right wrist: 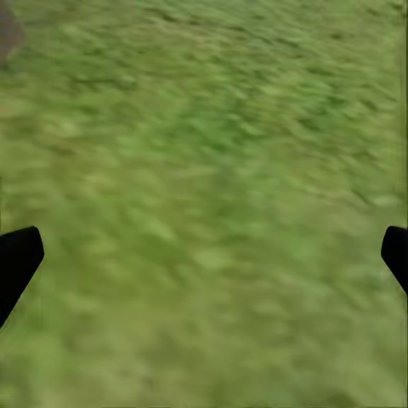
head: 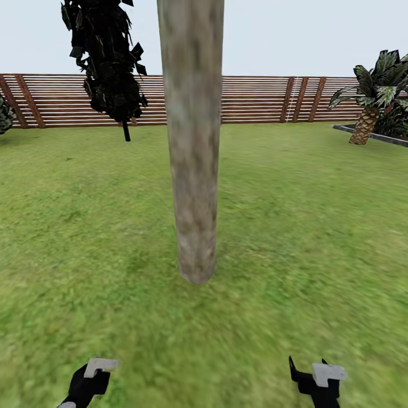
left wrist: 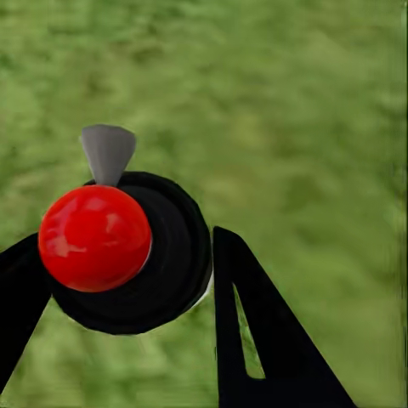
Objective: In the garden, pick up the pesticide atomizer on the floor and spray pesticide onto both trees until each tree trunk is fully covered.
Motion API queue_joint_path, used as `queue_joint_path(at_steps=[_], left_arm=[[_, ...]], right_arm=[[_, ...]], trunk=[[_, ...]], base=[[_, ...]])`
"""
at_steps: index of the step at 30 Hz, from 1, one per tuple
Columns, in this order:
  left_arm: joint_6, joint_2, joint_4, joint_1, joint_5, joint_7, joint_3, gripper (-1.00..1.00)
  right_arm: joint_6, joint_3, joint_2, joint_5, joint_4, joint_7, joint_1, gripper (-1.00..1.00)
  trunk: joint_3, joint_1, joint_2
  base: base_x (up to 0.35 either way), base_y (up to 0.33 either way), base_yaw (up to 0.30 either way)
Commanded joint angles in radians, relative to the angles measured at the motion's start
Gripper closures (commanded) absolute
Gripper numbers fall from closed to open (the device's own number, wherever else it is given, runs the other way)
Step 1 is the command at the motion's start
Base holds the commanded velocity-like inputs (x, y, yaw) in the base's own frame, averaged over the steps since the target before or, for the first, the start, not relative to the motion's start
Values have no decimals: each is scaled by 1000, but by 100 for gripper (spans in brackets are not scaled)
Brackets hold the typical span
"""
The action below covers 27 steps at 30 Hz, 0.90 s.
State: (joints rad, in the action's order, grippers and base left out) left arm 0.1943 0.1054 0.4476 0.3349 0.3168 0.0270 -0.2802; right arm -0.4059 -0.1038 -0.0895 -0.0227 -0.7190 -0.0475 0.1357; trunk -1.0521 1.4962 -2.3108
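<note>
the left gripper [left wrist: 127,280] is clamped on the atomizer [left wrist: 127,251]: black fingers [left wrist: 272,340] flank a round black body with a red dome and a grey nozzle tab. so the atomizer is in the left gripper, low at the left of the head view, over grass [head: 311,226]. the right gripper [right wrist: 204,255] has its jaws spread wide with nothing between them; bare lawn lies beyond.

the trunk [head: 192,170] stands straight ahead, upright, its base on the grass near the robot. no white specks are visible on it, so coverage is judged not yet begun on this tree.

risks from here:

- misdirected spray. the left wrist view looks down at grass, not bark. triggering in this attitude would likely put pesticide on the lawn. cause: nozzle not raised and aimed at the trunk.
- partial coverage. the trunk runs out of the top of the head view, and its far side is hidden. spraying from one stance would probably leave the back and the upper part bare.
- slip in the grip. the body is round and smooth; the fingers may hold it on a narrow line. a fast swing of the arm could rotate or drop it.
- collision. the trunk is close; raising the arm or driving forward could strike it.
- wrong target. the palm [head: 368,113] by the fence [head: 255,99] is not a task tree.
</note>
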Motion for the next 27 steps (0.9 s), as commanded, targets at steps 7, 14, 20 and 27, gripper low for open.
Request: queue_joint_path(at_steps=[7,14,20,27], left_arm=[[-4,41,54,111,276,530,49,100],[-64,112,92,243,404,1035,50,100],[-89,106,155,253,507,1095,48,100],[-106,97,168,254,544,1100,54,100]], right_arm=[[222,526,10,-86,-26,153,268,-100],[336,601,43,-108,-30,557,461,-100],[340,602,47,-253,-32,654,499,-100],[341,604,74,-301,-30,663,502,-100]], trunk=[[-1,0,0],[-1,0,0],[-1,0,0],[-1,0,0]], base=[[46,-34,0],[0,0,0],[0,0,0],[0,0,0]])
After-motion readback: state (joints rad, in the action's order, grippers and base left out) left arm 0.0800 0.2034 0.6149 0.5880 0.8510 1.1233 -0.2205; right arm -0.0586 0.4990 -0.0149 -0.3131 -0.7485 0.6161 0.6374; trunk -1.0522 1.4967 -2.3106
